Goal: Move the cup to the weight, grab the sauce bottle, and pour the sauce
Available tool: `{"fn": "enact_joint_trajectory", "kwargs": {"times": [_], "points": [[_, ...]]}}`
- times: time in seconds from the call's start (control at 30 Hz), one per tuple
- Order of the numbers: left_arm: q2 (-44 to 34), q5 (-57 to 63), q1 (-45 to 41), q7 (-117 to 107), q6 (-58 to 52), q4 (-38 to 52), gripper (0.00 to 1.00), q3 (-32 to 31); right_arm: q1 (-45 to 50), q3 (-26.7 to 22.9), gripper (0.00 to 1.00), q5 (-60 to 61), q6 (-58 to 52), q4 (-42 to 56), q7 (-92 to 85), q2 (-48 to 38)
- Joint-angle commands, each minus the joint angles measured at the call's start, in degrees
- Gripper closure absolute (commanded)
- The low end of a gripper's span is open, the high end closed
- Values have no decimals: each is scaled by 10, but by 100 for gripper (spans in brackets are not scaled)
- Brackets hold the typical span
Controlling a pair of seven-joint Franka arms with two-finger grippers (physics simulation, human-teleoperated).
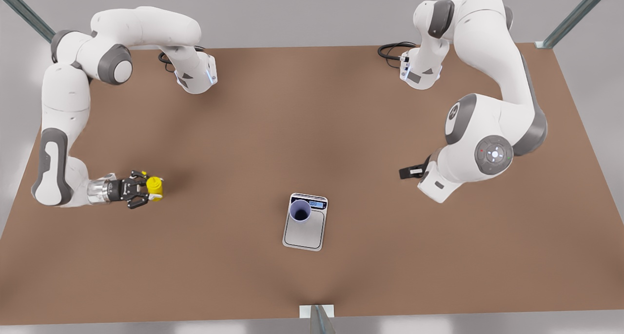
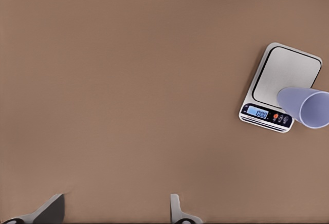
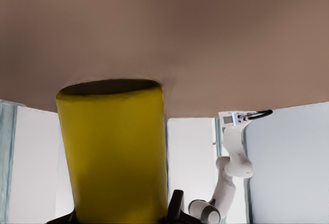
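The lavender cup stands on the weight, at the end by its lit display. From the left wrist view the cup and the weight lie far off, and my left gripper is open with bare table between its fingertips. That gripper hangs under the arm on the front view's right. The yellow sauce bottle is held up off the table at the front view's left, between the fingers of my right gripper. Seen close from the right wrist, the sauce bottle has fingers against its sides.
The brown table is bare between the sauce bottle and the weight. Metal frame posts stand at the front edge and the far corners. The other arm's elbow hangs over the table on the front view's right.
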Motion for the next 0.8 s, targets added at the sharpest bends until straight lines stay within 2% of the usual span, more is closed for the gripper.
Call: {"fn": "enact_joint_trajectory", "kwargs": {"times": [0.0,0.07,0.13,0.2,0.27,0.3,0.37,0.43,0.53,0.57,0.63,0.7,0.73,0.77], "points": [[0,29,0,6,-4,0,0,0,3,1,79,9,4,7,13,-3],[-1,29,1,69,-13,-2,0,37,26,8,79,23,13,44,78,-22],[-1,27,52,175,-13,-4,0,49,59,8,79,21,27,78,135,-42],[-50,34,59,173,-9,-36,0,57,79,15,79,2,58,99,173,-57],[-122,91,38,166,27,-138,0,53,82,63,79,-50,84,142,225,-58],[-118,91,38,166,28,-138,0,52,82,85,79,-65,97,157,258,-58],[-115,91,38,167,27,-140,0,52,81,160,79,-145,138,211,343,-53],[-114,91,38,166,27,-141,0,53,93,180,79,-190,143,234,360,-55],[-114,91,38,166,25,-141,0,53,115,250,79,-294,181,278,417,-56],[-114,91,38,166,23,-141,0,53,117,252,79,-309,183,282,419,-56],[-114,91,38,166,22,-141,0,53,126,308,79,-413,202,304,440,-57],[-113,91,38,166,26,-141,0,53,129,322,79,-455,218,304,445,-65],[-113,91,38,166,26,-141,0,53,134,367,79,-525,233,305,484,-65],[-113,91,38,166,24,-141,0,53,144,382,79,-553,254,305,512,-65]]}}
